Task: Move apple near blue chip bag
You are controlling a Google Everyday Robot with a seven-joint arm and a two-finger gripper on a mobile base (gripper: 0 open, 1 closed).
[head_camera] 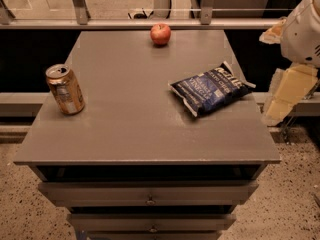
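The small red apple point(160, 34) sits at the far edge of the grey table, near the middle. The crinkled dark-blue chip bag point(210, 89) lies flat on the right part of the table, well in front of the apple and to its right. My gripper point(278, 71) hangs off the table's right side, beyond the bag and far from the apple. Its two cream fingers point(289, 91) stand apart, open and empty.
A gold-tan drink can point(65, 90) stands upright near the left edge of the table point(125, 129). Drawers run below the front edge. A glass rail with metal posts point(80, 4) runs behind the table.
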